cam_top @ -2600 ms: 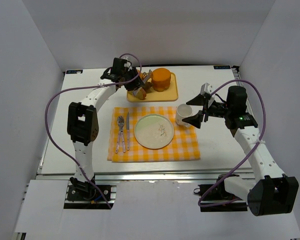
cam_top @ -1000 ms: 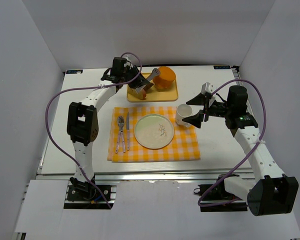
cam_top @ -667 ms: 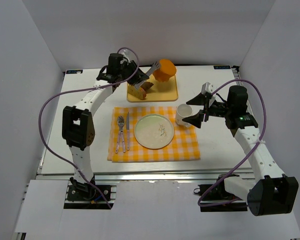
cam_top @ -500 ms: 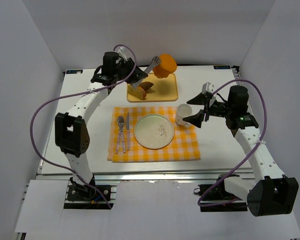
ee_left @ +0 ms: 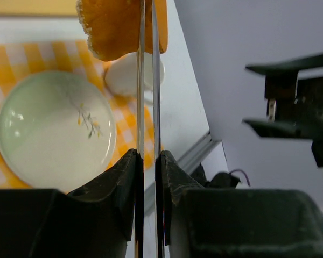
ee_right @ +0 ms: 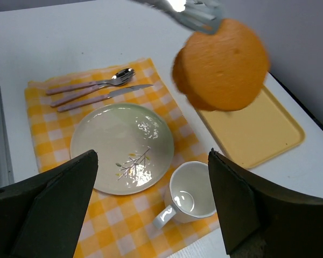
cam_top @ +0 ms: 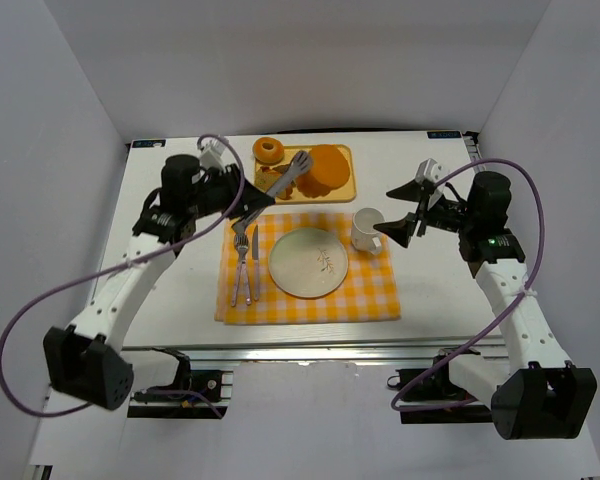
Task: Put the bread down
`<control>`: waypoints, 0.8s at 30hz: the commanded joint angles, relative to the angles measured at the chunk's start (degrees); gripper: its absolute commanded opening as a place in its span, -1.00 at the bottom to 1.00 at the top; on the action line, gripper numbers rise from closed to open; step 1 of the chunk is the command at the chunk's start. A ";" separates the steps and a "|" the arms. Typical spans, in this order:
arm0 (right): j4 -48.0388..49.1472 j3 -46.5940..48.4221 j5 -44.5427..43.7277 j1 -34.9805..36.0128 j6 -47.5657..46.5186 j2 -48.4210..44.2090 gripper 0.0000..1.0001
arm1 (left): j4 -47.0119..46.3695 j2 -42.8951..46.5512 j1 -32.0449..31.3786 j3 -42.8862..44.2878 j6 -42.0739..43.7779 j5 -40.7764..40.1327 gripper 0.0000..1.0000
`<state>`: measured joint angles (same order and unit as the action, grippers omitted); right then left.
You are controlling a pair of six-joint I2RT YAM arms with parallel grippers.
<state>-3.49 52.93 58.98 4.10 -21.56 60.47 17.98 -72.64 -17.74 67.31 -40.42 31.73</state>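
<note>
Since half a second ago, the left arm has swung back toward its own side, and the bread [cam_top: 326, 170] has risen from the tray's far edge to hang over the yellow tray [ee_right: 258, 137]. We see the left tool [cam_top: 248, 203] clenched on a pair of metal tongs [cam_top: 285, 178], and the tongs' tips pinch the bread at its edge. From the right wrist view the bread [ee_right: 220, 64] appears lifted clear of the tray.

A small donut [cam_top: 270, 150] now shows at the tray's far left corner.

We find the right tool [cam_top: 385, 210] released, its jaws spread wide, hovering well above and to the right of the white cup [cam_top: 367, 228] without touching it. The cup stands upright on the far right part of the orange checked cloth [cam_top: 370, 295], close to the pale green plate [cam_top: 307, 262] at the cloth's middle. Cutlery [cam_top: 242, 265] lies on the cloth left of the plate. The cloth lies flat on the white tabletop [cam_top: 170, 290].
</note>
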 commanded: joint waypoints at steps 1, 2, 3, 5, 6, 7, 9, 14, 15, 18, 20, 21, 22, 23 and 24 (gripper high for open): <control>4.54 0.68 -0.45 -1.28 2.22 -0.09 0.72 | -0.13 7.50 0.16 -7.08 0.09 4.65 -1.00; 4.71 0.69 -0.01 -1.29 2.40 0.17 0.71 | 0.21 9.95 0.16 -9.10 -0.44 5.44 -1.00; 4.80 0.77 0.25 -1.29 2.49 0.35 0.69 | 0.65 11.19 0.16 -10.69 -0.44 5.80 -1.00; 4.98 0.95 1.39 -1.37 2.84 0.70 0.58 | 1.18 13.74 0.16 -15.26 0.08 6.85 -1.00; 4.89 0.95 1.66 -1.37 2.93 0.88 0.52 | 1.18 15.93 0.07 -16.76 -0.09 7.03 -1.00; 4.81 1.12 2.01 -1.37 2.93 1.05 0.34 | 1.27 16.91 0.16 -19.29 -0.18 7.64 -1.00; 3.67 1.30 2.80 -1.37 2.93 1.76 0.14 | 1.36 18.67 0.07 -21.42 -0.36 8.26 -1.00; 1.64 1.22 3.77 -1.37 3.02 2.20 -0.12 | 0.22 21.57 0.16 -26.95 -1.50 10.72 -1.00; 1.73 1.04 3.77 -1.37 3.10 2.11 -0.12 | -0.13 21.66 0.16 -27.66 -1.59 10.99 -1.00; 1.82 0.69 3.60 -1.46 3.37 2.02 -0.09 | -0.75 21.49 0.16 -29.95 -1.06 12.04 -1.00; 1.73 0.42 3.42 -1.37 3.37 1.67 -0.06 | -0.31 21.05 0.16 -30.83 -0.10 12.22 -1.00; 1.73 0.25 3.33 -1.37 3.37 1.58 -0.05 | 0.30 20.88 0.07 -31.01 0.52 12.05 -0.92; 1.64 0.16 3.25 -1.37 3.28 1.41 -0.03 | 2.22 20.79 0.16 -30.92 1.31 11.61 -0.86; 1.64 0.07 3.16 -1.37 3.37 1.23 -0.02 | 3.37 20.26 0.16 -30.75 3.05 11.17 -0.79; 1.64 -0.19 3.16 -1.37 3.37 1.14 -0.01 | 4.51 20.00 0.07 -30.22 4.11 9.86 -0.59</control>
<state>-2.00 52.93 61.47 3.01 -18.52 62.85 21.45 -52.69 -17.74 36.03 -40.01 41.21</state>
